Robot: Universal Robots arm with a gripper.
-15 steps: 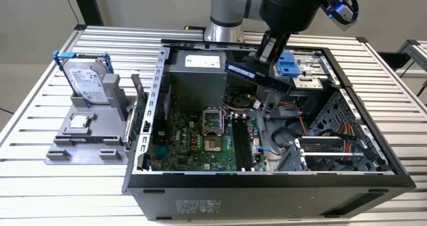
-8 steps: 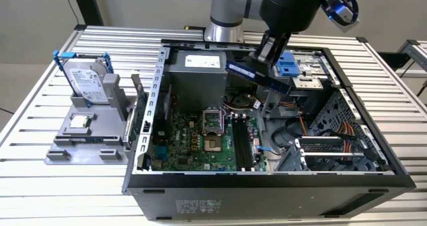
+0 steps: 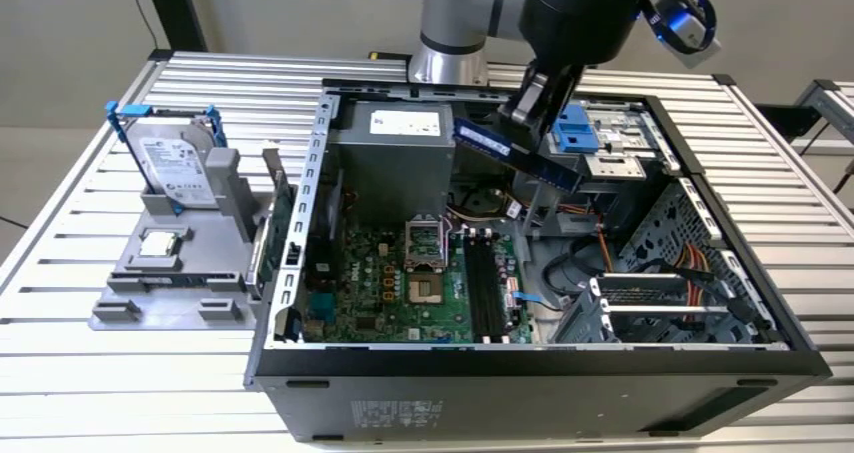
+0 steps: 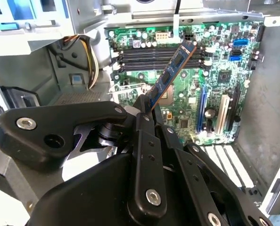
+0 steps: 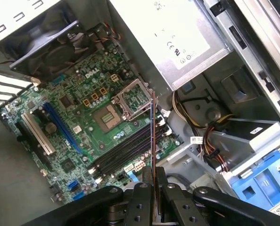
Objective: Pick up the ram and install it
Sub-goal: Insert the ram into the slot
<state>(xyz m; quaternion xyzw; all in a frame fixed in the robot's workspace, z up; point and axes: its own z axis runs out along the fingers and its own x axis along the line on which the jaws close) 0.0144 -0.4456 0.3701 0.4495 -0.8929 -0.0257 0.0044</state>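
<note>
Long, thin, dark blue-green circuit-board ram stick (image 3: pixel 483 139) was held tilted over the green motherboard (image 3: pixel 387 283), at about the top of the open black computer case (image 3: pixel 534 373). Black gripper (image 3: pixel 531 123) was clamped across its flat faces. Judged light, stiff, fragile; edges safest.

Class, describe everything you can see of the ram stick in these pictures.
The ram is a long, thin, dark blue-green board with dark chips along one face. The gripper clamps it between its jaws, holding it tilted in the air above the motherboard inside the open case. It is not seated in any slot.
</note>
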